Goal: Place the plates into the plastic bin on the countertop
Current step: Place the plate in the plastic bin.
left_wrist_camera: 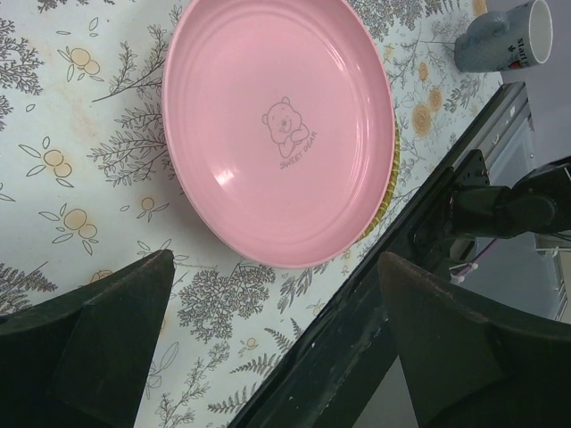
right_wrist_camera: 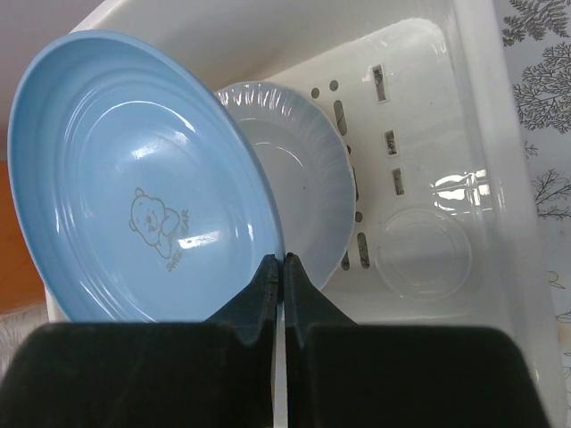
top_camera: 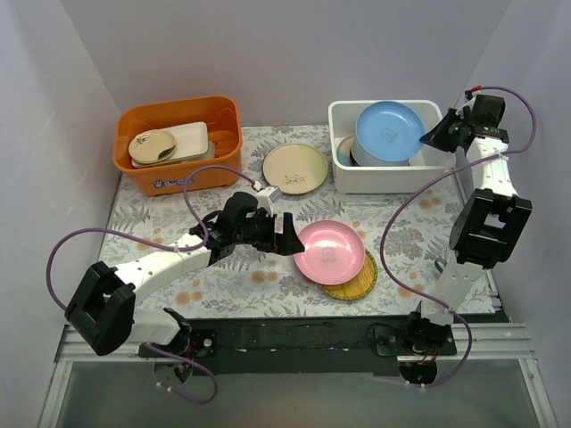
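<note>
My right gripper is shut on the rim of the blue plate and holds it tilted over the white plastic bin. A pale scalloped plate leans in the bin behind it. The pink plate lies on the yellow textured plate on the countertop. My left gripper is open, just left of the pink plate, well above its rim. The cream leaf-sprig plate lies on the countertop near the bin.
An orange tub with cream dishes stands at the back left. The countertop's black front edge runs close below the pink plate. A grey mug shows in the left wrist view. White walls close in the sides.
</note>
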Controlling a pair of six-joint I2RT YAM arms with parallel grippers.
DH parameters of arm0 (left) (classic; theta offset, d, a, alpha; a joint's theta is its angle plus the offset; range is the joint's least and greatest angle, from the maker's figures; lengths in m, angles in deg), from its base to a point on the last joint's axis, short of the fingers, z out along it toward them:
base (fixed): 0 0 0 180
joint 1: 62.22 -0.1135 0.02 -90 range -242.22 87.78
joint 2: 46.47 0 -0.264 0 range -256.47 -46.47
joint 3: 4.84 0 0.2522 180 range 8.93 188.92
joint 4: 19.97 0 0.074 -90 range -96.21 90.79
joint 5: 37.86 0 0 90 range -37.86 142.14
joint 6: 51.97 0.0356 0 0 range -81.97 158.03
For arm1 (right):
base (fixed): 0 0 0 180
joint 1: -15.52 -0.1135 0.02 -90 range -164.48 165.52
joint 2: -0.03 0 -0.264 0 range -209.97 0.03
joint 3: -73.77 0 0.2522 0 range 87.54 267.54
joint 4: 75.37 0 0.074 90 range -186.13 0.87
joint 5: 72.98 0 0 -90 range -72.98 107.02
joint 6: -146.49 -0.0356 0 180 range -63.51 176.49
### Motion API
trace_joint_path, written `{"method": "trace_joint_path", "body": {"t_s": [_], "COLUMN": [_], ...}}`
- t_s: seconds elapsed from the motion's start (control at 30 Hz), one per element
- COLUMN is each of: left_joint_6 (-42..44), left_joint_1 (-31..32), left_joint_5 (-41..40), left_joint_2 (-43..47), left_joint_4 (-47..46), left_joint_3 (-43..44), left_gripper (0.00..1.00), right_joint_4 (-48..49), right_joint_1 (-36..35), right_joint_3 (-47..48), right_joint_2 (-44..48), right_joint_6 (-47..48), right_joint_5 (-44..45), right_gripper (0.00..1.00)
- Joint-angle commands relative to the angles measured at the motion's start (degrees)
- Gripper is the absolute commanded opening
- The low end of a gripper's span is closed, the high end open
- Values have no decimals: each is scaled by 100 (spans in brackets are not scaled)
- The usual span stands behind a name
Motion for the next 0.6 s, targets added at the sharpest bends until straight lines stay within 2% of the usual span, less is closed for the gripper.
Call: {"method": "trace_joint_path", "body": {"t_s": [0.0,0.27,0.57], "left_joint_6": [189,172,171], "left_joint_1": [23,23,23], "left_joint_5": [-14,-6,-14], "left_joint_2": [199,-56,-47], "left_joint_4": [1,-17,-17], "left_joint_3": [42,51,-116], "left_gripper": [98,98,98], "right_joint_4": [491,17,-80], "right_joint_1": [22,-4,-101], "right_joint_3": [6,778,867], "right_joint_2": [35,-544,-1001], "right_joint_6": [-146,38,100], "right_joint_5": [-167,88,158], "right_gripper": [1,1,1]}}
